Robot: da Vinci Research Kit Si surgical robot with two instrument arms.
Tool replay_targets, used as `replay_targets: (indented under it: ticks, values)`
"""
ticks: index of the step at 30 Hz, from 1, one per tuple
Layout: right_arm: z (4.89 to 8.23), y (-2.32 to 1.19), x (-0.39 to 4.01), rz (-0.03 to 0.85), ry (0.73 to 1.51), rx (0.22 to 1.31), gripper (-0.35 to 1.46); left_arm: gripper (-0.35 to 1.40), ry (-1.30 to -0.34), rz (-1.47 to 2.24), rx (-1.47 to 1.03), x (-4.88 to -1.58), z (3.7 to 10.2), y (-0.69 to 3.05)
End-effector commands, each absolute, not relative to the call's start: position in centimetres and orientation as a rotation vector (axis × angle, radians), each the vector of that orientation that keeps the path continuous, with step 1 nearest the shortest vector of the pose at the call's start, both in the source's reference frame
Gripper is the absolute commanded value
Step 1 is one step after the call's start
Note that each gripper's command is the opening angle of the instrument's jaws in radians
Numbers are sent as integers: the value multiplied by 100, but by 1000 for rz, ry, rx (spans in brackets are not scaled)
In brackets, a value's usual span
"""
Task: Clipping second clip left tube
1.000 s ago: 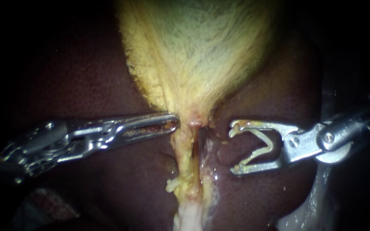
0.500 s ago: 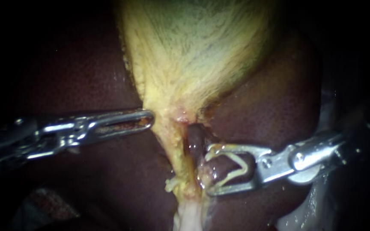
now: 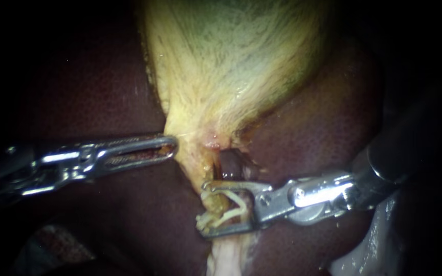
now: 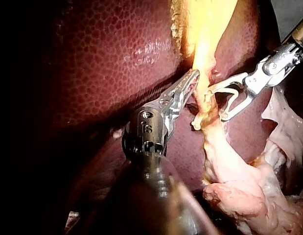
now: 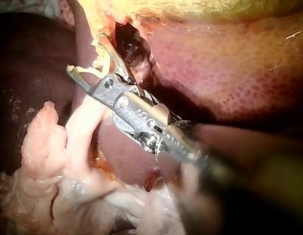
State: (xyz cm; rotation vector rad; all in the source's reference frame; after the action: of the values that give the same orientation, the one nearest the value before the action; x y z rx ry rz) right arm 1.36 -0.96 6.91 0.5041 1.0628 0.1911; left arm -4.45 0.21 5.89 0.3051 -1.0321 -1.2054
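My right instrument point(image 3: 204, 208) has moved in from 3 o'clock since a second ago. Its jaws stand wide with a pale clip point(image 3: 239, 204) seated between them. They now straddle the yellow left tube point(image 3: 218, 200) just toward 6 o'clock of the view's centre; earlier they hung well apart from it over the liver point(image 3: 103, 92). The tube runs from the gallbladder point(image 3: 231, 61) neck toward 6 o'clock and passes through the open clip, which has not closed on it.

My left instrument point(image 3: 172, 145) has drawn back toward 9 o'clock. Its jaws lie nearly together, pinching the edge of the gallbladder neck, and that edge has shifted toward 9 o'clock with them. This opens a gap beside a darker tube point(image 3: 229, 166) at the centre.

The left wrist view shows the right instrument point(image 4: 217, 104) ahead of the left instrument point(image 4: 194, 76), with the yellow strand between them. The right wrist view shows the right instrument's point(image 5: 85, 54) jaws spread around it.
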Motion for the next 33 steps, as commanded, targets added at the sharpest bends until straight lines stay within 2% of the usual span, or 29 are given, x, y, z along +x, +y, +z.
replay_targets:
  ticks: [1,8,20,28,33]
  values:
    - [693,-95,135,194,1052,495,56,-35,-1031,-1206,304,-445,588,21]
    - [705,-88,126,199,993,467,56,-35,-1033,-1209,300,-447,584,20]
    - [722,-104,145,195,981,447,57,-35,-1036,-1211,299,-448,581,20]
    - [727,-121,166,127,1001,541,53,-35,-1036,-1211,301,-451,581,21]
    - [731,-127,177,79,1008,561,49,-35,-1037,-1210,303,-453,582,21]
